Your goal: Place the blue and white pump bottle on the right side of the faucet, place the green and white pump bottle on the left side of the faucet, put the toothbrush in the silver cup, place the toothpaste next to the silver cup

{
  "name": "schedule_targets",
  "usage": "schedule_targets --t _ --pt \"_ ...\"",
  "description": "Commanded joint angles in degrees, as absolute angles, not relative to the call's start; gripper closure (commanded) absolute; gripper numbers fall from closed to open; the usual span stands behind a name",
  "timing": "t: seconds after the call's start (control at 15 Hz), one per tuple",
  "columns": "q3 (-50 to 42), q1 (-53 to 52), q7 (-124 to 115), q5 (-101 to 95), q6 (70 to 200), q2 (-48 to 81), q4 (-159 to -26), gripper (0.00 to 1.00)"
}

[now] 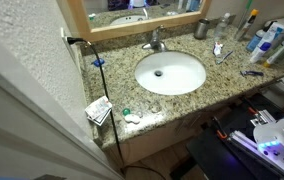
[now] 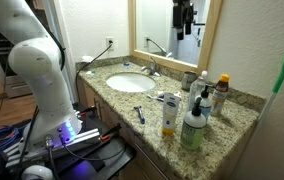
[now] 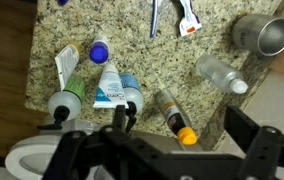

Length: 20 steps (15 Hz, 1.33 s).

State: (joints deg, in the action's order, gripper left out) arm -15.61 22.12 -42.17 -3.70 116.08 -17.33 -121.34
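Note:
In the wrist view my gripper [image 3: 182,135] is open and empty, high above the counter's end. Below it stand the green and white pump bottle [image 3: 67,85] and, right beside it, the blue and white pump bottle [image 3: 110,80]. Both also show in an exterior view, green [image 2: 193,128] and blue [image 2: 169,115]. The silver cup [image 3: 262,35] stands by the wall, also in both exterior views [image 1: 202,29] [image 2: 189,80]. The toothpaste [image 3: 187,15] and the thin toothbrush [image 3: 154,15] lie on the counter between cup and sink. The faucet [image 1: 154,42] [image 2: 152,68] is behind the basin.
An orange-capped bottle [image 3: 172,115] and a clear bottle [image 3: 220,75] stand between my fingers and the cup. A blue handled item [image 1: 252,72] lies near the counter's front edge. The sink basin [image 1: 170,72] is mid-counter. A cable [image 1: 97,62] hangs from the wall outlet.

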Motion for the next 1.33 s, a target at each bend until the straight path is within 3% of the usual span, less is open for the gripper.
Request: schedule_targets --t 0.0,0.47,1.27 --pt "-19.3 24.4 -46.2 -0.1 118.6 -8.0 -116.4 0.00" --pt "-21.9 24.3 -48.6 0.0 116.9 -4.8 -114.8 0.00" --pt "-23.8 24.5 -45.0 -0.2 117.1 12.6 -107.1 0.00"
